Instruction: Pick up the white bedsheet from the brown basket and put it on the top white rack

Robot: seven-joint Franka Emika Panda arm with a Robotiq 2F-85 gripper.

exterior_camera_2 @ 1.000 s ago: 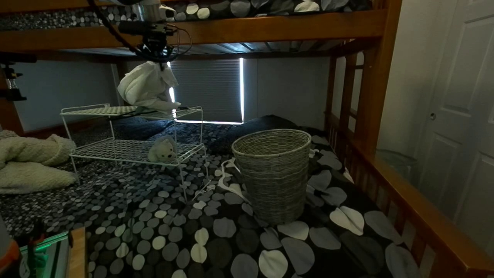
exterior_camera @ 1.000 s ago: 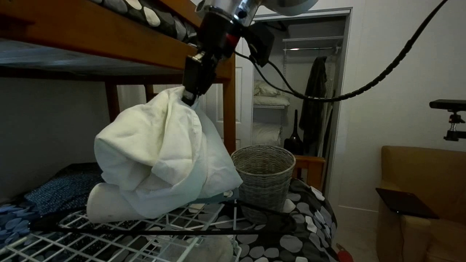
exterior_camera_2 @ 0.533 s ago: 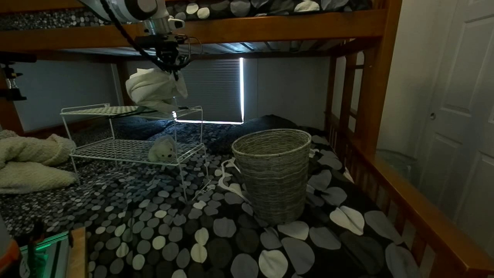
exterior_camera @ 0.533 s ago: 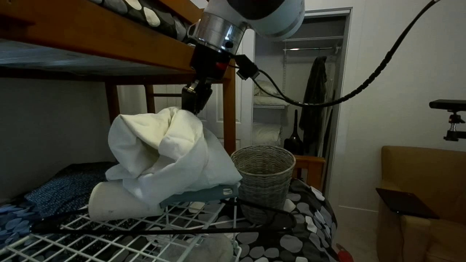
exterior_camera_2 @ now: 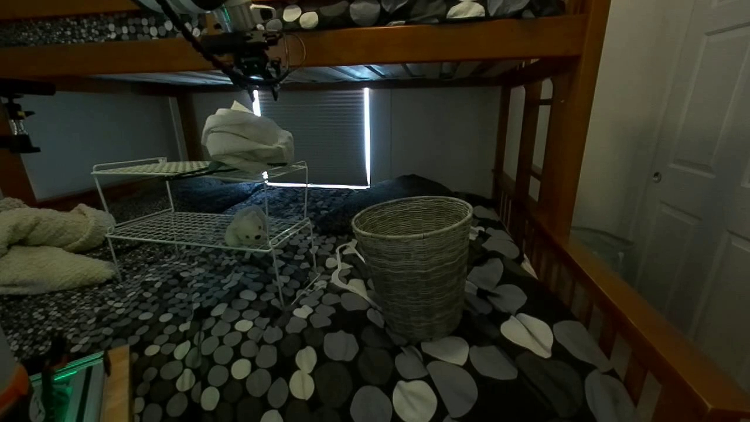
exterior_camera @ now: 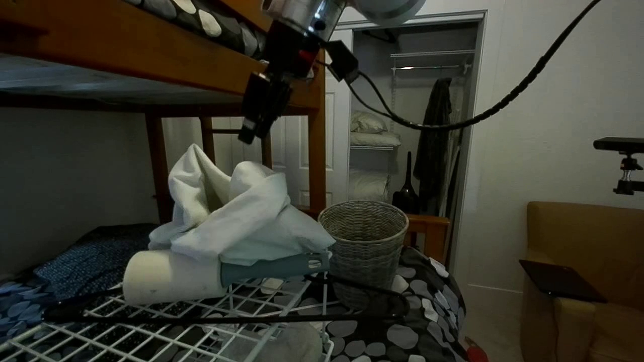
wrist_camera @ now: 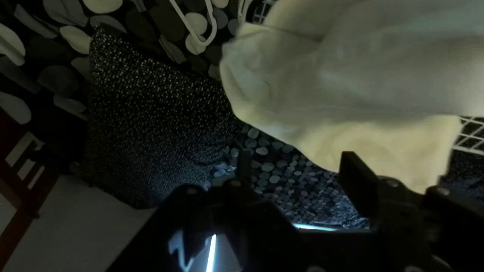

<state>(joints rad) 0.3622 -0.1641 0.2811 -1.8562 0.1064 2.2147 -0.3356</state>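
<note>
The white bedsheet (exterior_camera: pixel 251 216) sits in a crumpled heap at the top of the white rack (exterior_camera_2: pixel 152 169), over a teal object (exterior_camera: pixel 274 266) and beside a pale roll (exterior_camera: pixel 171 279). My gripper (exterior_camera: pixel 254 134) hangs above the sheet, apart from it. In the wrist view the gripper (wrist_camera: pixel 296 155) has its fingers spread wide with only background between them, and the sheet (wrist_camera: pixel 340 75) fills the upper right. The woven basket (exterior_camera_2: pixel 413 275) stands upright on the bed next to the rack; no cloth shows at its mouth.
A black hanger (exterior_camera: pixel 241 320) lies across the rack top. On the lower shelf sits a white stuffed bear (exterior_camera_2: pixel 247 227). The upper bunk's wooden rail (exterior_camera_2: pixel 410 44) runs close behind the arm. A white hanger (exterior_camera_2: pixel 345 275) lies by the basket.
The gripper first came down with the bedsheet, then let go of it and rose. The sheet has settled into a lower heap on the rack's load.
</note>
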